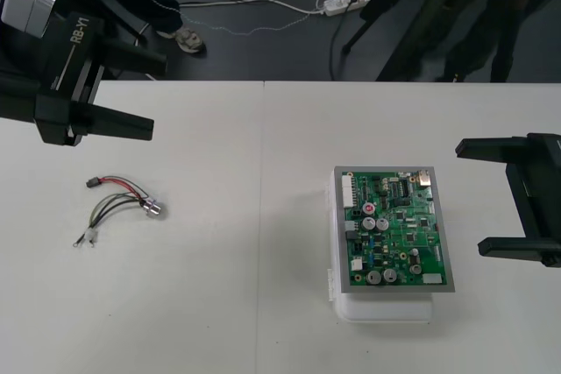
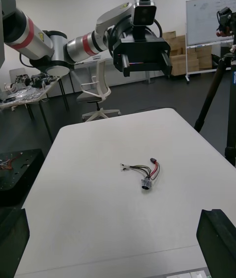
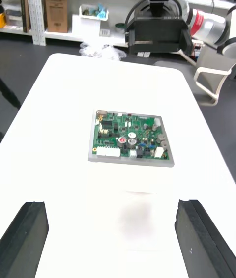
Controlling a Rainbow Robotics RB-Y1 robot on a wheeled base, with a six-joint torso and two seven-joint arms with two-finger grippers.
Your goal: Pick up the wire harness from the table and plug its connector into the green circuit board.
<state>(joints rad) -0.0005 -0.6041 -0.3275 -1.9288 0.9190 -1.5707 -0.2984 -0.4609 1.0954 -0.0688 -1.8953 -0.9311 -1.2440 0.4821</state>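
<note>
The left gripper (image 1: 158, 95) hangs spread wide, the wire harness (image 1: 120, 205) lying loose near it, untouched. The right gripper (image 1: 469, 199), spread wider, faces the green circuit board (image 1: 394, 229).

I'm looking down on a plain light table (image 1: 219, 321). A thin seam (image 1: 262, 216) crosses it from far edge to near edge, about midway along. Beyond the table's far edge lies dark floor (image 1: 280, 57). Loose cables (image 1: 263, 4) there trail to a white power strip (image 1: 348, 2), with black stand legs (image 1: 381, 19) beside it. A person's shoe sits just past that edge.
</note>
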